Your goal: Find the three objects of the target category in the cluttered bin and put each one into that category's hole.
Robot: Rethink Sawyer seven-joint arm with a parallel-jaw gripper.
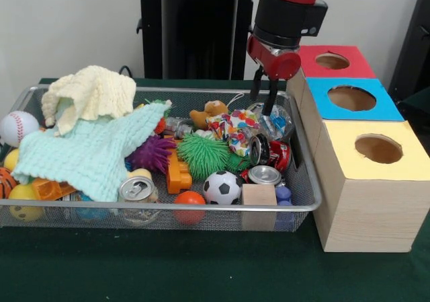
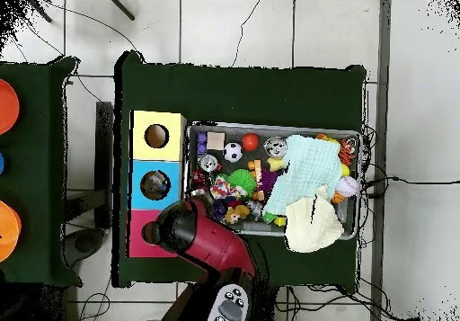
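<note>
The wire-mesh bin (image 1: 306, 208) is full of toys and lies left of three wooden boxes. A see-through bottle with blue-and-white print (image 1: 277, 122) lies at the bin's far right corner, behind a red can (image 1: 272, 154). My gripper (image 1: 263, 105) hangs open and empty just above this bottle, its fingers (image 1: 270, 99) apart and close to the bottle's left side. The blue-surround hole (image 1: 351, 98) is on the middle box, right of the gripper. In the overhead view the arm (image 2: 202, 232) covers the gripper, beside the red hole. No other bottle shows clearly.
The red-surround hole (image 1: 332, 61) is behind the blue one and the yellow-surround hole (image 1: 378, 148) in front. A mint cloth (image 1: 94, 154) and a cream cloth (image 1: 91, 93) cover the bin's left half. Silver cans (image 1: 138, 189), balls, spiky toys and a wooden block (image 1: 259, 196) fill the bin.
</note>
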